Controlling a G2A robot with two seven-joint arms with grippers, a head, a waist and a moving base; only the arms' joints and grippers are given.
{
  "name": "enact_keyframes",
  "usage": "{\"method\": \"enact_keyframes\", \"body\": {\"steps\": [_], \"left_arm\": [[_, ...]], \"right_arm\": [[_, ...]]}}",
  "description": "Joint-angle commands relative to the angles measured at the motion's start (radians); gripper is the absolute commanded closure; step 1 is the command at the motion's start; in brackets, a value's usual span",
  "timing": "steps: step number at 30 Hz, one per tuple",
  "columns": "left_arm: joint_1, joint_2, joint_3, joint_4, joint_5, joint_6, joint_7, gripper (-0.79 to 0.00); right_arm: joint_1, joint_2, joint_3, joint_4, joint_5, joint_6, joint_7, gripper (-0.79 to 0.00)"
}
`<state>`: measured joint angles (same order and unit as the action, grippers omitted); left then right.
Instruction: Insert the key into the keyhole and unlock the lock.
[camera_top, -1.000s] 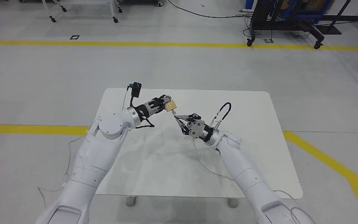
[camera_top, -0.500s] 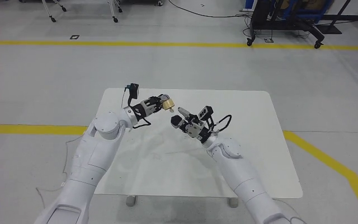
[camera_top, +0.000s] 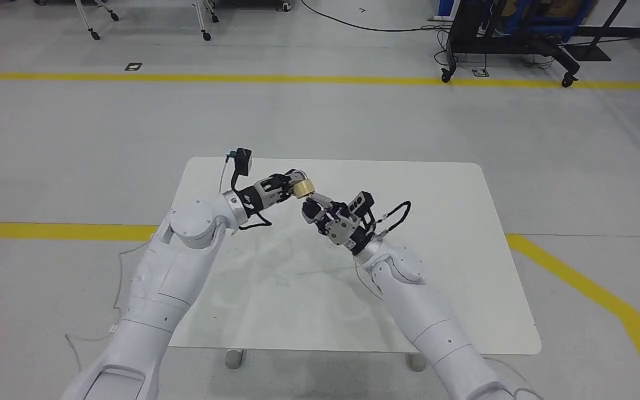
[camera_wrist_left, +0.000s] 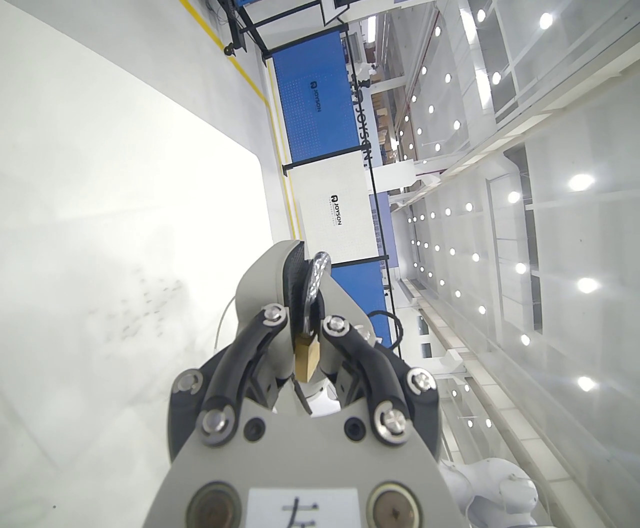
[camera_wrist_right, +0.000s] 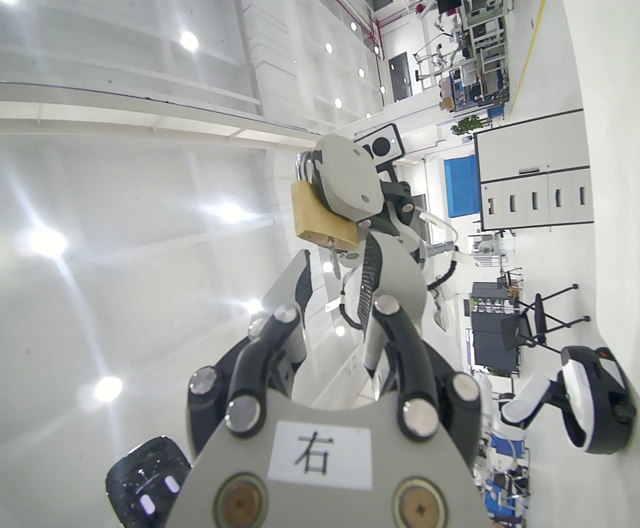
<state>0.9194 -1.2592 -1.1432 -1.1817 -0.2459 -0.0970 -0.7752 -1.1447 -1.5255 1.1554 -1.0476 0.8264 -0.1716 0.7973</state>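
Above the white table (camera_top: 450, 260), my left gripper (camera_top: 295, 186) is shut on a brass padlock (camera_top: 302, 186) and holds it in the air. In the left wrist view the padlock (camera_wrist_left: 306, 356) sits clamped between the fingers of the left gripper (camera_wrist_left: 310, 282), with its steel shackle toward the fingertips. My right gripper (camera_top: 312, 210) is just below the lock. It is open around a thin silver key (camera_wrist_right: 334, 260) whose tip meets the keyhole in the bottom of the padlock (camera_wrist_right: 320, 215). The key's head shows between the open fingers of the right gripper (camera_wrist_right: 340, 267).
Both arms meet over the back middle of the table, whose surface carries nothing else. A black cable (camera_top: 400, 200) loops off the right wrist. Yellow floor lines run behind and beside the table, and a dark cart (camera_top: 510, 40) stands far back right.
The right wrist rolled over and shifted only slightly, and its fingers opened around the key. The left arm with the padlock barely shifted.
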Motion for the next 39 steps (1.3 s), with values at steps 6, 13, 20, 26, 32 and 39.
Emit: {"method": "enact_keyframes", "body": {"steps": [6, 13, 20, 26, 32, 39], "left_arm": [[0.001, 0.001, 0.007, -0.006, 0.02, -0.015, -0.006, 0.0], [0.002, 0.004, 0.005, -0.012, 0.038, -0.045, -0.015, 0.0], [0.006, 0.006, 0.002, -0.015, 0.046, -0.063, -0.009, 0.0], [0.006, 0.007, -0.002, -0.014, 0.047, -0.062, -0.002, 0.0], [0.005, 0.005, -0.006, -0.004, 0.015, -0.033, 0.008, 0.0], [-0.015, 0.003, 0.012, 0.021, 0.051, 0.062, 0.041, 0.0]], "right_arm": [[0.03, -0.006, -0.004, 0.056, 0.12, 0.115, 0.086, 0.0], [0.074, -0.013, 0.007, 0.149, 0.317, 0.339, 0.228, 0.0], [0.117, -0.015, 0.015, 0.237, 0.405, 0.471, 0.33, 0.0], [0.137, -0.014, 0.007, 0.264, 0.379, 0.456, 0.353, 0.0], [0.127, -0.002, 0.01, 0.234, 0.262, 0.301, 0.327, -0.286], [0.078, 0.024, 0.05, 0.141, 0.138, 0.159, 0.271, -0.785]]}}
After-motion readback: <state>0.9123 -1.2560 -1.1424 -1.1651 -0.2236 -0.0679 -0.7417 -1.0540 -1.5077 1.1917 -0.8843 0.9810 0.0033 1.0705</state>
